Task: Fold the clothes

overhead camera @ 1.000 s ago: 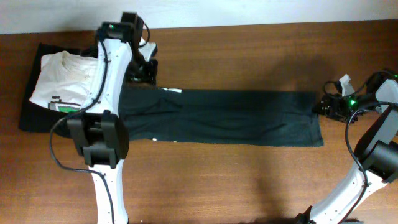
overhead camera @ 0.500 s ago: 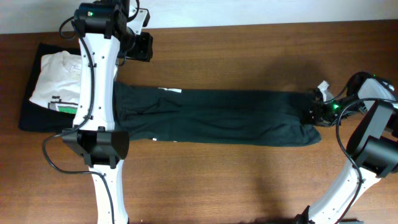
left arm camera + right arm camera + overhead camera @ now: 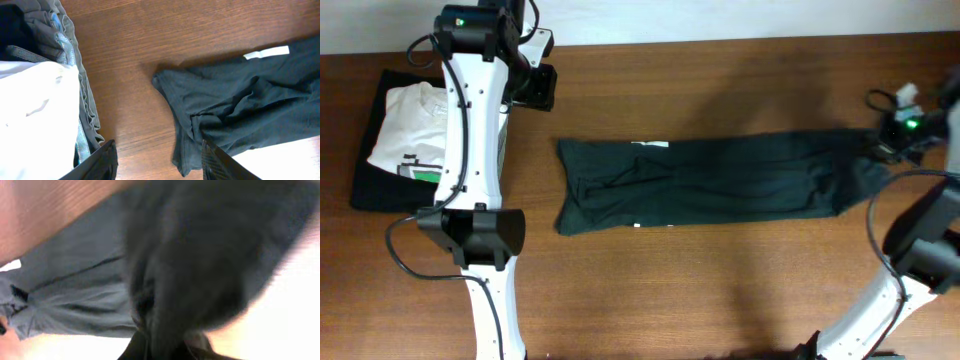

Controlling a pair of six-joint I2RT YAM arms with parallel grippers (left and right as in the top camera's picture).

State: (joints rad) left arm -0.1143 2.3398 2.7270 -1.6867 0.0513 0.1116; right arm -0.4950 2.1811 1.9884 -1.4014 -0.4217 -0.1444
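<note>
The clothes (image 3: 720, 185), one dark grey-green T-shirt folded into a long strip, lie across the middle of the table. The pale neck label (image 3: 653, 144) shows on the far edge. My right gripper (image 3: 886, 146) is shut on the strip's right end, which bunches up around it. In the right wrist view blurred dark cloth (image 3: 190, 255) fills the frame above the right gripper (image 3: 165, 349). My left gripper (image 3: 536, 86) hangs open at the back left, apart from the shirt. In the left wrist view the left gripper (image 3: 160, 167) is over bare wood beside the shirt's left end (image 3: 235, 110) and its label (image 3: 267, 51).
A white tee with green print (image 3: 415, 135) lies on a black folded garment (image 3: 365, 185) at the far left, also seen as the white tee (image 3: 35, 120) in the left wrist view. The left arm (image 3: 470, 180) runs down between that pile and the shirt.
The right gripper shut on the shirt's right end and drew it rightwards, so the whole strip slid right. The left gripper left the shirt's left end and moved back.
</note>
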